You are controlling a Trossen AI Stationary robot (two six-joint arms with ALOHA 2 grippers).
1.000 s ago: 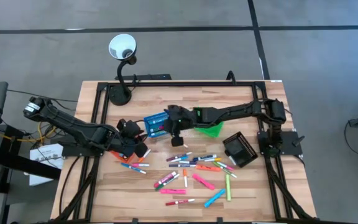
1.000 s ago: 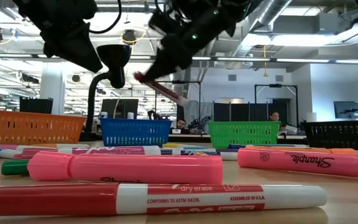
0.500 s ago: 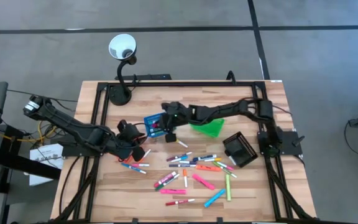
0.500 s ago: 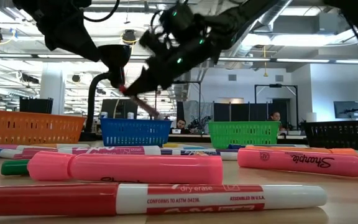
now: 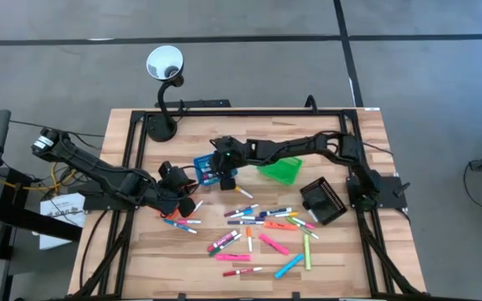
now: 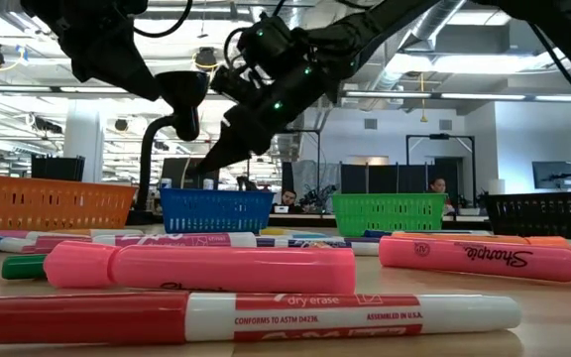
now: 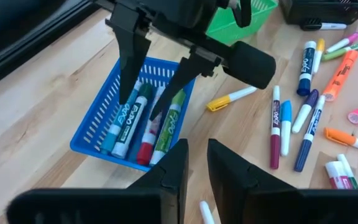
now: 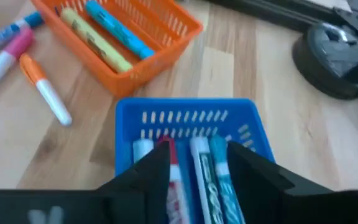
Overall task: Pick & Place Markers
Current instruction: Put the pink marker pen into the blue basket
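Many markers lie loose on the wooden table's near half. The blue basket holds several markers, one of them red and white. My right gripper hangs open just above this basket, fingers slanting down into it, nothing between them. My left gripper stays in the air at the table's left, over the orange basket's side. Its fingers stand a narrow gap apart with nothing held.
An orange basket with a yellow and a blue marker sits left of the blue one. A green basket and a black basket stand to the right. A gooseneck lamp rises at the far left.
My right gripper has gone toward the table's left edge and down, over the blue basket, carrying a red-and-white marker that slanted below its fingers. It has let go: the marker no longer hangs from it.
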